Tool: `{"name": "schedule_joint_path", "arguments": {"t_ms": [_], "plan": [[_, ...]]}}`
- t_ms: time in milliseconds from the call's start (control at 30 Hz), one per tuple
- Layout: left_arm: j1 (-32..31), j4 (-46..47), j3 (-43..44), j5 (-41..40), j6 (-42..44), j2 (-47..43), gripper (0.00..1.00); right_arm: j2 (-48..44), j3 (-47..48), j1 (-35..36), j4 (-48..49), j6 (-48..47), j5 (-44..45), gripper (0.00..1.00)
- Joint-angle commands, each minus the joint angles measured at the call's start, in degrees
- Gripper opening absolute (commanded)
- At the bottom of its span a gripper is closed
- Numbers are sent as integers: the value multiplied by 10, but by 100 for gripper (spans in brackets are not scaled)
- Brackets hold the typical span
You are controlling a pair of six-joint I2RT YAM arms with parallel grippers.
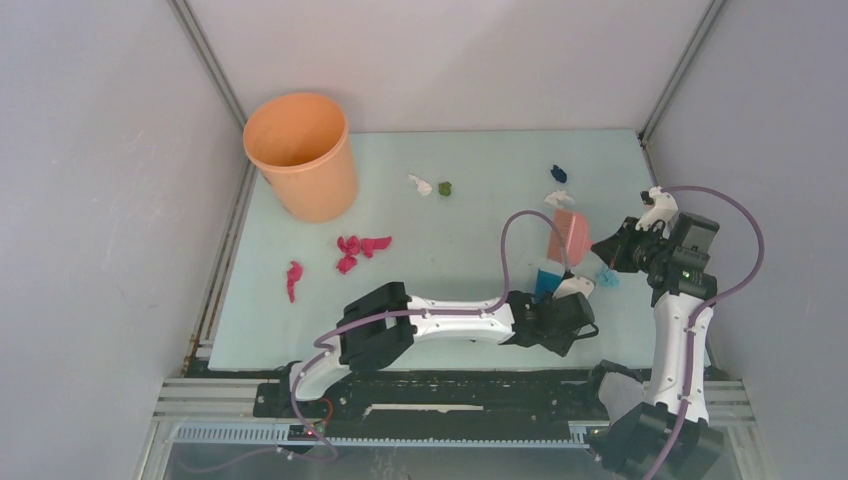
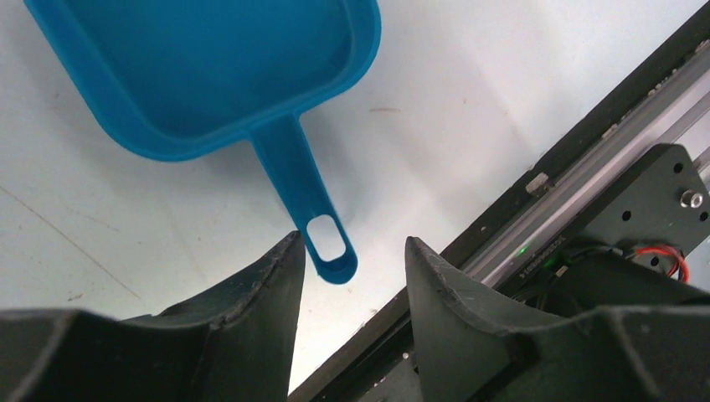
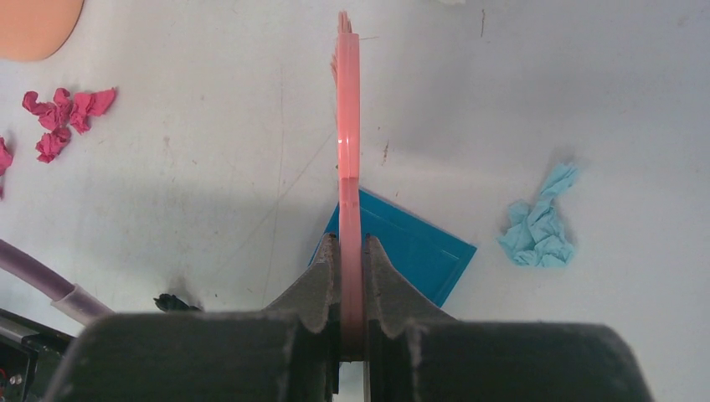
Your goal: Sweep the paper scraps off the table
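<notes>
1. black rail (image 1: 420,395): runs along the near edge and carries both arm bases.
2. left fingers (image 2: 259,293): spread apart, holding nothing, low over the near right part of the counter (image 1: 450,270). The looped end of the blue dustpan (image 2: 209,67) handle shows in the gap between them and touches neither.
3. blue dustpan: flat on the counter, its pan pointing away from the left fingers.
4. right fingers (image 3: 322,285): clamped on the handle of the pink brush (image 3: 348,126). The brush is seen edge-on, bristle end farthest from the wrist, just beside the dustpan.
5. paper scraps (image 1: 360,247): all lying on the counter.
   - light blue scrap (image 3: 538,226): one crumpled bit, just right of the dustpan and near the right fingers.
   - magenta cluster (image 3: 63,113): mid-counter, with a single magenta strip (image 1: 293,278) apart to its left.
   - white scrap (image 1: 420,184) and olive green scrap (image 1: 445,188): side by side, farther back, centre.
   - second white scrap (image 1: 558,198): beyond the brush on the right, with the dark blue scrap (image 1: 558,173) just behind it.
6. orange bucket (image 1: 300,155): upright, mouth open, in the far left corner, well apart from both arms.
</notes>
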Motion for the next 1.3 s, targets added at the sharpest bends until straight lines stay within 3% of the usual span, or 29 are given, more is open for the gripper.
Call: {"name": "schedule_joint_path", "arguments": {"t_ms": [0, 200, 433, 567, 733, 1100, 1267], "plan": [[-3, -37, 66, -37, 10, 32, 53, 1, 2, -2, 23, 4, -9, 0], [-4, -68, 87, -65, 1, 47, 48, -3, 2, -2, 24, 2, -4, 0], [-4, -72, 87, -67, -6, 52, 50, -3, 2, -2, 23, 0, -2, 0], [-3, -66, 91, -66, 2, 58, 46, -1, 2, -2, 25, 1, 0, 0], [-3, -56, 93, -77, 17, 62, 28, -10, 2, -2, 22, -2, 8, 0], [-3, -53, 26, -110, 70, -13, 15, -25, 2, -3, 29, -4, 18, 0], [-4, -121, -13, -99, 110, -87, 1, -90, 0, -15, 57, 12, 49, 0]]}}
